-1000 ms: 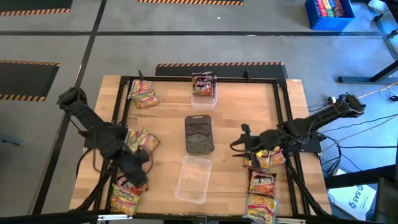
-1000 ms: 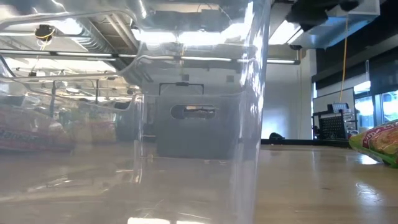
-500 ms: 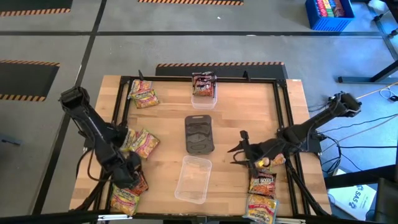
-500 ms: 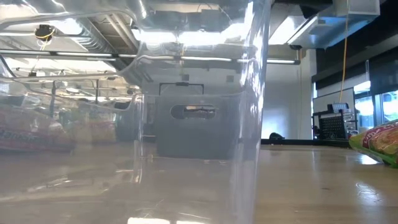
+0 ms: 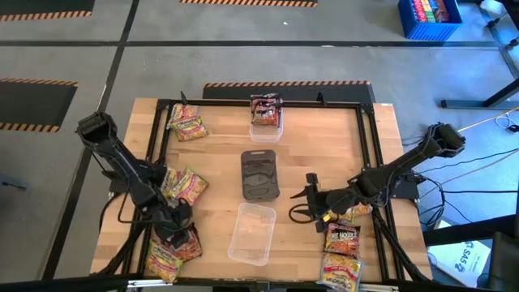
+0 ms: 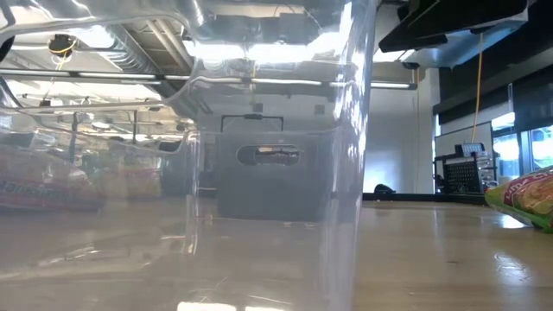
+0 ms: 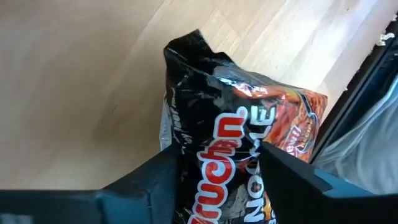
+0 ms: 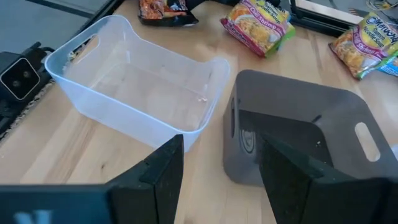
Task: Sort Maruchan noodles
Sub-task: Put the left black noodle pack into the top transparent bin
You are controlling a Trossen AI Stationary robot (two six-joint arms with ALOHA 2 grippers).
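Left gripper [image 7: 214,165] now astride "Maruchan" packet [image 7: 239,134] (dark).

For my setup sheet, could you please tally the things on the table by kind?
Noodle packets: about 11; some overlap, so the count is not exact.
Clear trays: 2
Grey bin: 1
Total: about 14
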